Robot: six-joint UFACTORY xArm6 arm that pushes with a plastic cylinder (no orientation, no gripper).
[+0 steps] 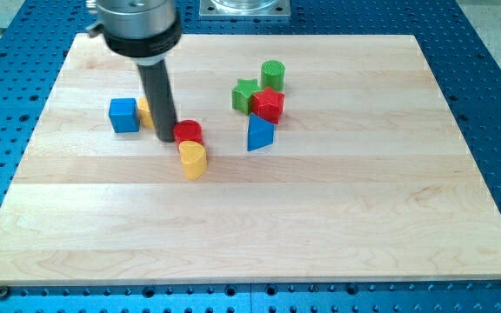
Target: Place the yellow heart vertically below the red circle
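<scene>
1. My tip [166, 137] sits on the board in its upper-left part, just left of the red circle [188, 132], touching it or nearly so. There is no gripper on this arm, only the bare rod, so nothing is grasped.
2. The yellow heart [193, 160] lies directly below the red circle toward the bottom edge, and the two touch.
3. Behind the rod, a second yellow block [145, 111] shows only as a sliver, so I cannot tell its shape. The blue cube [123, 115] stands just to its left, toward the left edge.
4. A cluster sits nearer the top edge, right of centre: the green cylinder [273, 75] at the top, the green star [245, 95] to its lower left, the red star against the green one, and the blue triangle [260, 134] just under the red one.
5. That cluster is well apart from the heart and circle, with bare wood between them.
6. The wooden board [320, 226] is open across its whole lower half, from the bottom-left corner to the bottom-right corner, and along the right edge as well.
7. The heart has free room below it and to either side; only the red circle above and my rod at upper left crowd it.
</scene>
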